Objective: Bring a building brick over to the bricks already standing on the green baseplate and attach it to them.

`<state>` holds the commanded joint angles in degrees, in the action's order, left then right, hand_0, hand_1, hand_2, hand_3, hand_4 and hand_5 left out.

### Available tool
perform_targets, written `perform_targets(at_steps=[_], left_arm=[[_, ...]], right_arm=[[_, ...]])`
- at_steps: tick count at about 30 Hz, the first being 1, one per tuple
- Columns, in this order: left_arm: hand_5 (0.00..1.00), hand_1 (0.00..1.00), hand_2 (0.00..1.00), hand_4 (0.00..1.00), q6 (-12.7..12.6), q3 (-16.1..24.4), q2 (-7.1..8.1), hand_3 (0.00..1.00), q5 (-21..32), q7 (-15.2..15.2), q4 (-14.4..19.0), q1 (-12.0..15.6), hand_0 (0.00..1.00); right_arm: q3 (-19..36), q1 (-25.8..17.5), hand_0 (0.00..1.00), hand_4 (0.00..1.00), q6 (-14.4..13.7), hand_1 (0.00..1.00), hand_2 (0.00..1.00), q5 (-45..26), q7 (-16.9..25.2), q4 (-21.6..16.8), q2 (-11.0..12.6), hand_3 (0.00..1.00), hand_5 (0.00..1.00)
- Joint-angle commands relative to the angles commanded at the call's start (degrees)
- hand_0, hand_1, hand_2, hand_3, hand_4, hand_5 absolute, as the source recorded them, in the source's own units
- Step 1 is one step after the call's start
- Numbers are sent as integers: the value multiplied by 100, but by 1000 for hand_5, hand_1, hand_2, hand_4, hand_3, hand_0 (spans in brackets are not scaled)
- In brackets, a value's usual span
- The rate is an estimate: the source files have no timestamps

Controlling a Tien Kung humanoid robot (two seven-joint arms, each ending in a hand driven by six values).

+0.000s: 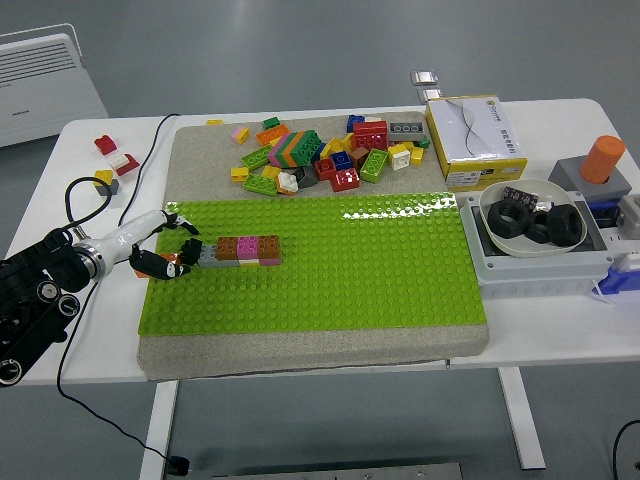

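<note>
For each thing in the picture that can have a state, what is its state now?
left hand: at the left end of the brick row, fingers open beside the grey brick.
grey brick: on the baseplate, touching the brown brick.
brick row: brown, pink, brown, joined, upright on the green baseplate.
loose bricks: scattered pile behind the baseplate.
white bowl: holds black rings.
yellow box: closed.

the black left arm [35, 300] is cut off by the left edge; its black-fingered left hand [170, 258] hides any grasp.
</note>
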<state>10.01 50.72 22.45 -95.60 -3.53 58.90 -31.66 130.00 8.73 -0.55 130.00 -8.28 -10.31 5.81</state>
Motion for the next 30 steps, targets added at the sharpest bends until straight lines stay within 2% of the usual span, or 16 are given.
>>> perform_targets(at_steps=[8, 30], left_arm=[[2, 957, 945, 798, -8, -64, -33, 646, -39, -17, -27, -33, 944], [2, 959, 951, 814, 69, -82, -73, 672, -20, -121, -147, -97, 946]], right_arm=[[0, 8, 665, 731, -1, 624, 617, 0, 7, 0, 3, 706, 957], [0, 14, 665, 730, -2, 623, 617, 0, 2, 0, 15, 705, 956]])
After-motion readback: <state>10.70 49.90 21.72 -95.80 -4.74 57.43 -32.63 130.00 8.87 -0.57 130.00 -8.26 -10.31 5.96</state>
